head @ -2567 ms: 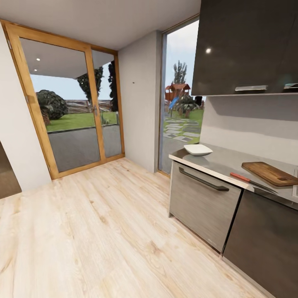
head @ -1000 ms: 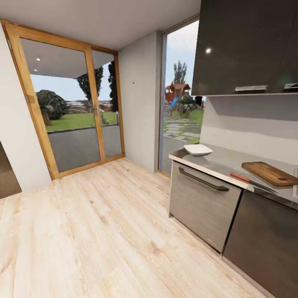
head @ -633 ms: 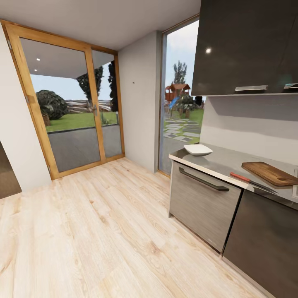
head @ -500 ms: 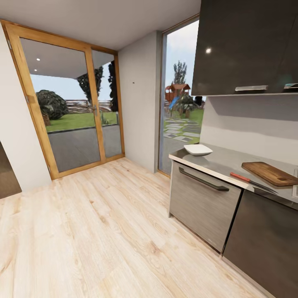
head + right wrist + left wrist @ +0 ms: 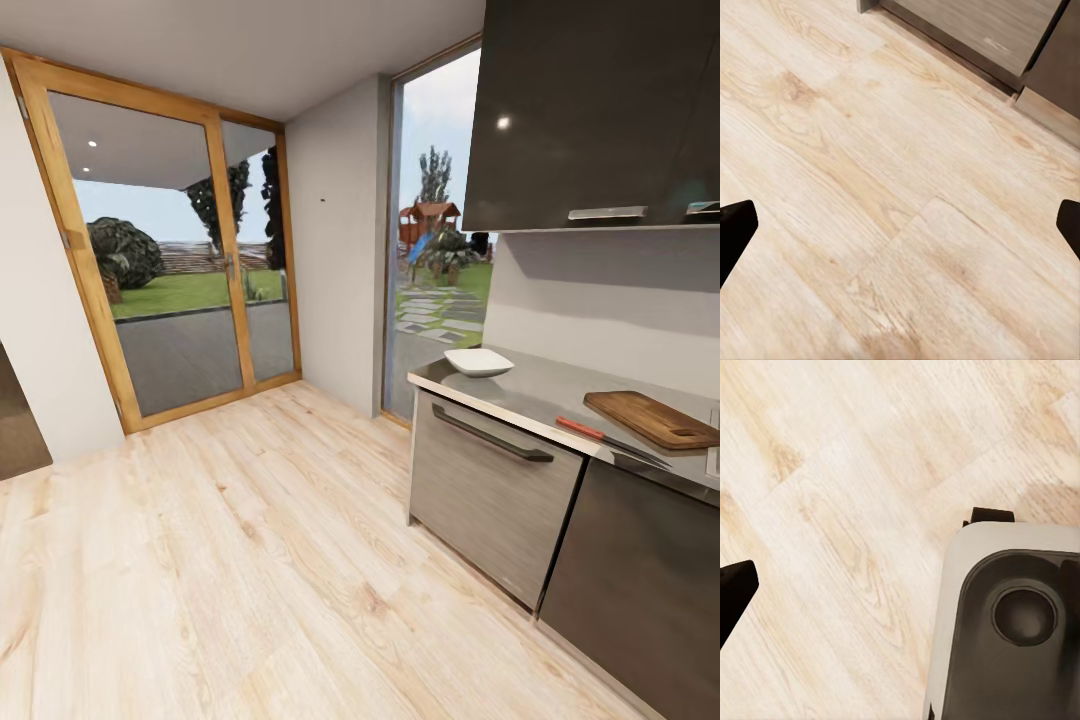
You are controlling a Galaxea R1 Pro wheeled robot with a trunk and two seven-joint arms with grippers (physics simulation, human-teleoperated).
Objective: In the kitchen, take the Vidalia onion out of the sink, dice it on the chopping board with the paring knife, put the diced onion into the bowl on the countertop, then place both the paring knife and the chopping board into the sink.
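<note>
Nothing is shifting since the earlier head frames: the bowl (image 5: 478, 361), paring knife (image 5: 608, 439) and chopping board (image 5: 652, 418) are lying apart on the tabletop (image 5: 540, 388). Stiff and probably slippery, the knife is asking for a hold on its orange handle. Left wrist view is looking down at wooden floor (image 5: 832, 510) and the robot's base (image 5: 1009, 622); jaw state unclear. Right wrist view is showing both fingertips (image 5: 735, 225) spread wide, empty, over floor.

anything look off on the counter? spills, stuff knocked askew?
Nothing stands out. The bowl, chopping board and paring knife all lie flat on the countertop, apart from each other, with no spill visible.
</note>
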